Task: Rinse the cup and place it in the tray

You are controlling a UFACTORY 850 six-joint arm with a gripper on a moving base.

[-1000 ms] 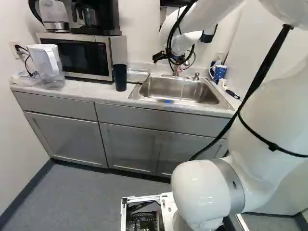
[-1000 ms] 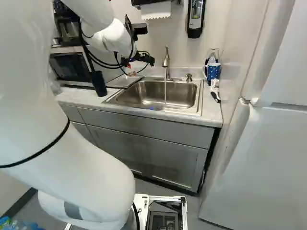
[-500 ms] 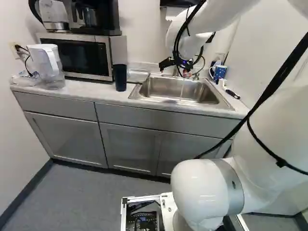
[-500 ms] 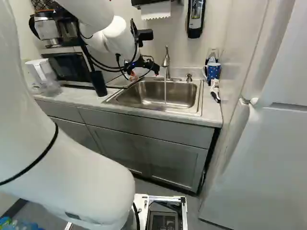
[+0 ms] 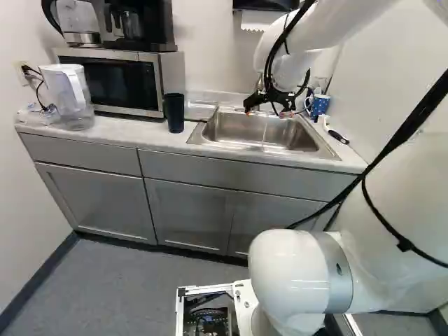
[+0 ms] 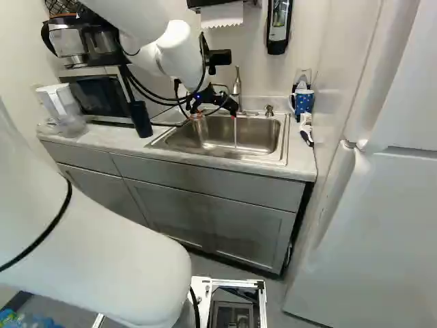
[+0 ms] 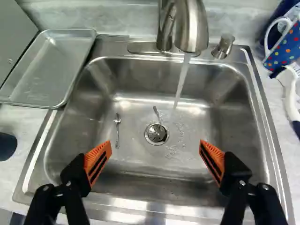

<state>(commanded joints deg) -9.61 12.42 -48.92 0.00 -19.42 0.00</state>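
Note:
My gripper [image 5: 269, 105] hangs over the sink [image 5: 222, 143]. In the wrist view the gripper [image 7: 154, 144] is open above the basin, nothing between its orange pads. A blue dotted mug [image 7: 285, 44] stands on the counter beyond the sink's right rear corner, partly cut off. On the sink's other side is a dark tumbler [image 5: 174, 112], by the microwave. The shallow metal tray [image 7: 49, 68] lies beside the sink, near the tumbler. Water [image 7: 180, 86] runs from the faucet [image 7: 191, 28] into the basin.
Two small spoons, one by the drain [image 7: 156, 133], lie in the basin. A white brush [image 7: 291, 96] rests near the mug. The microwave [image 5: 112, 80] and a clear pitcher [image 5: 70, 94] stand at the counter's left; a refrigerator [image 6: 369, 225] is at the right.
My arm has swung the gripper rightward and lower over the sink in both base views. The base, mug, tumbler and tray have not moved.

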